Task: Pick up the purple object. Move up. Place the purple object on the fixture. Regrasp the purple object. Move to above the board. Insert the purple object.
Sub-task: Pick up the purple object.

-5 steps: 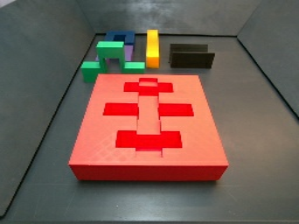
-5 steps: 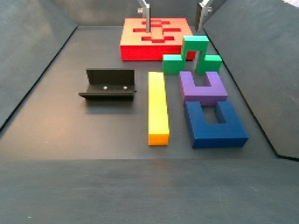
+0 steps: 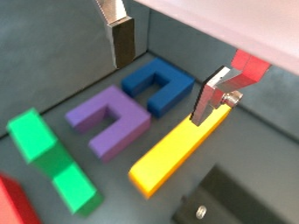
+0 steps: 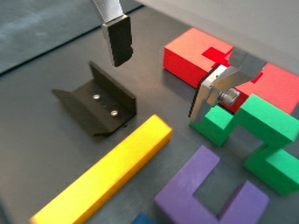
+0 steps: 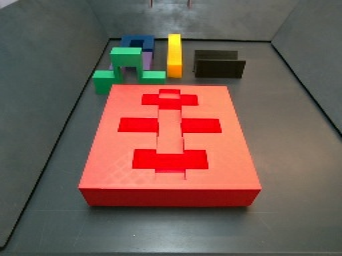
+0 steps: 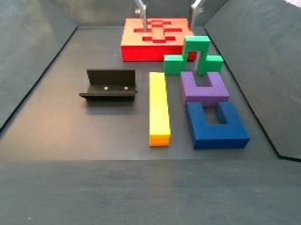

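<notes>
gripper [image 3: 163,74] hovers empty, fingers apart, above the yellow block.

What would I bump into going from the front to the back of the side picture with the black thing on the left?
Blue block → purple object → green block → board; the gripper is high up, in front of the board.

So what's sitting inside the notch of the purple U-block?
Nothing: bare dark floor shows between the prongs of the purple object in both wrist views. The open gripper hangs above the yellow block, holding nothing.
</notes>
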Tool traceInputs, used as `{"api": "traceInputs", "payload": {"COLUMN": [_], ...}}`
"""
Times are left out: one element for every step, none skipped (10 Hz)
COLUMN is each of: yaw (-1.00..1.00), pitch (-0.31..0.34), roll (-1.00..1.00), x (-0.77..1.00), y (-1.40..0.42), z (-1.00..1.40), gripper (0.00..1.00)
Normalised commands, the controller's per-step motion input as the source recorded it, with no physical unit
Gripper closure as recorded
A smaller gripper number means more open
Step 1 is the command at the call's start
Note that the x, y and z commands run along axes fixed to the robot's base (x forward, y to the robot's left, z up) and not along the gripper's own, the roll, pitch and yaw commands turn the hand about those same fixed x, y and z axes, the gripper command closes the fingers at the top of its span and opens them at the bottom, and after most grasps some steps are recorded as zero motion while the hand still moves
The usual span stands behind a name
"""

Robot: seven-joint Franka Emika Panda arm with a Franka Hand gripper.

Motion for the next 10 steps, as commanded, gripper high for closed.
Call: {"api": "traceInputs", "payload": {"yaw": [0.01,0.09,0.16,0.16,0.21,0.21,0.16,0.00,-0.06,-0.15], "pitch": [-0.113,-0.096,-0.126,-0.154,-0.167,-0.180,-0.200,-0.157,-0.090,-0.059], "roll": [0.01,0.00,-0.09,-0.14,-0.19,-0.19,-0.20,-0.09,0.00,0.00], "x": [-0.32,-0.38,-0.28,-0.34,-0.24,-0.13,-0.22,-0.28,-0.19,-0.22], "y": [-0.34,-0.07,0.00,0.00,0.00,0.00,0.00,-0.11,-0.12,-0.12], "z": [-0.54,-0.46,-0.52,-0.49,-0.41,-0.41,-0.36,-0.25,-0.23,-0.22], "gripper": [0.00,0.00,0.00,0.00,0.00,0.00,0.00,0.00,0.00,0.00]}}
